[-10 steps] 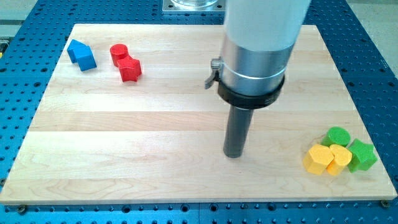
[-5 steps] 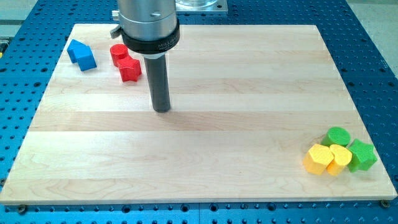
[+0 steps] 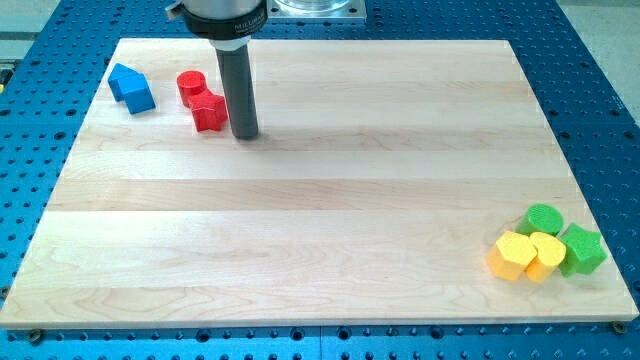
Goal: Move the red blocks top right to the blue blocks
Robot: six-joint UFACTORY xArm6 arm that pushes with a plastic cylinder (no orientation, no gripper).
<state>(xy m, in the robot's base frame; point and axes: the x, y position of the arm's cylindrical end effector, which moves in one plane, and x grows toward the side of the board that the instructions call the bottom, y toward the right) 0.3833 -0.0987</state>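
Note:
A red cylinder (image 3: 190, 86) and a red star-shaped block (image 3: 208, 110) sit together near the view's top left on the wooden board (image 3: 320, 200). The blue blocks (image 3: 131, 87) lie to their left, pressed together like a small house shape, a short gap away. My tip (image 3: 243, 134) rests on the board just to the right of the red star block, very close to it or touching its right side; contact cannot be told.
At the view's bottom right sits a cluster: two yellow blocks (image 3: 524, 256), a green cylinder (image 3: 544, 218) and a green star block (image 3: 581, 250). The board lies on a blue perforated table (image 3: 30, 130).
My tip has moved from the board's middle up and to the left, ending beside the red star block. No block has moved.

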